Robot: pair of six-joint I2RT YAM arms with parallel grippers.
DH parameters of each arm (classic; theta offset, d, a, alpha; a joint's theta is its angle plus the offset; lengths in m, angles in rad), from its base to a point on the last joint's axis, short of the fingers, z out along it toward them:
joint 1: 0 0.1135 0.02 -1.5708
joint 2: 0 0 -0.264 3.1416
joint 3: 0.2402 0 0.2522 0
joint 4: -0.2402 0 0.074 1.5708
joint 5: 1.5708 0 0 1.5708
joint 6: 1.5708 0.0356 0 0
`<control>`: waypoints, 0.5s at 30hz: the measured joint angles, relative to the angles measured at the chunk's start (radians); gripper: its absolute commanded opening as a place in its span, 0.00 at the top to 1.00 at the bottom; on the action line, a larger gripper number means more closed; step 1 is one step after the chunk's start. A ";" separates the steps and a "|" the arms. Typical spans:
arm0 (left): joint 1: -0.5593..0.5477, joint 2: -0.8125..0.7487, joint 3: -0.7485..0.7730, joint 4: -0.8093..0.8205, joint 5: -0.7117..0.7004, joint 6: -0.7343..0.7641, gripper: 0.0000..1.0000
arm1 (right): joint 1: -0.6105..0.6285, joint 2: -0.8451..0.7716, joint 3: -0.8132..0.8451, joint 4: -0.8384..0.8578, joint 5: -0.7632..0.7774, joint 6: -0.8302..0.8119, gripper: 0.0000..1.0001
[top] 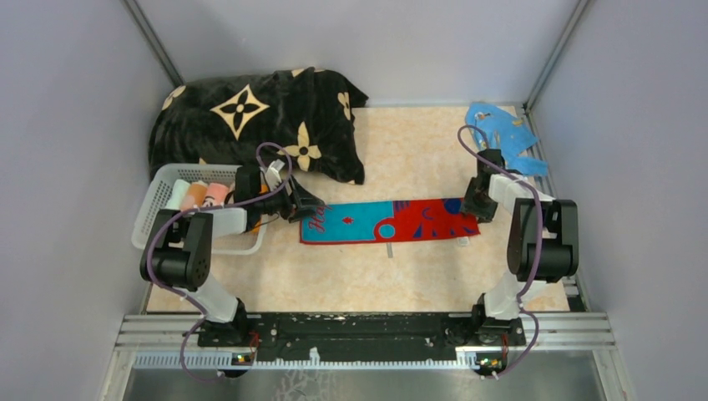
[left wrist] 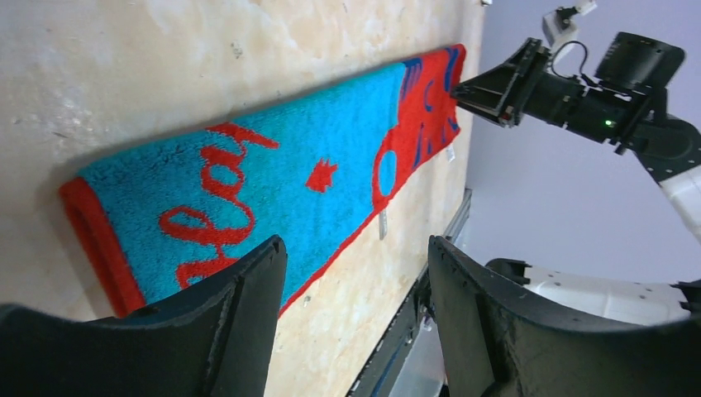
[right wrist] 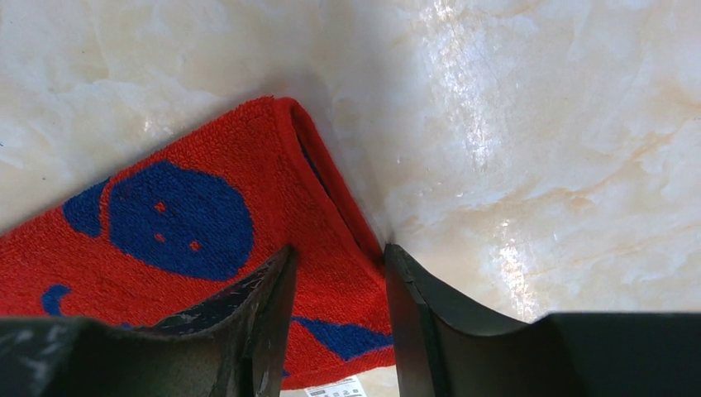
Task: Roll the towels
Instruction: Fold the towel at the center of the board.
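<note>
**Item: red-and-teal towel** (top: pixel 388 221). Folded into a long narrow strip. It lies flat across the middle of the table (top: pixel 401 276), with the teal lettered half toward the left arm and the red half with blue shapes toward the right arm. A small white tag (top: pixel 388 248) sticks out from its near edge.

**Left gripper** (top: pixel 313 205). At the teal end of the strip. In its wrist view the jaws stand wide apart and hold nothing. One finger (left wrist: pixel 240 306) overlaps the towel's (left wrist: pixel 273 190) near edge, and the other is over bare table beside it.

**Right gripper** (top: pixel 472 209). At the red end. Its jaws are about half parted and straddle the folded end hem. One finger lies over the red cloth (right wrist: pixel 207 165), and the other finger (right wrist: pixel 413 314) is on the tabletop just past the hem. The jaws do not yet pinch the hem.

**Further towels** (top: pixel 204 195). Short rolls, orange and pink among them, in a white basket (top: pixel 150 209) to the left, behind the left arm.

**Surroundings.** A black blanket (top: pixel 250 117) with beige flowers is heaped at the rear left. Blue scraps (top: pixel 501 134) lie at the rear right corner.
</note>
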 measured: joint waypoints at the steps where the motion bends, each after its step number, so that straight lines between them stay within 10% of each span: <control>1: 0.003 0.002 -0.007 0.026 0.015 -0.019 0.30 | 0.004 0.005 0.006 -0.004 0.005 -0.002 0.58; 10: 0.009 0.002 -0.031 0.117 0.059 -0.082 0.29 | 0.031 0.047 0.051 -0.014 0.006 -0.017 0.98; 15: 0.009 -0.039 -0.029 0.055 0.032 -0.025 0.29 | 0.035 0.048 0.052 -0.007 0.010 -0.018 1.00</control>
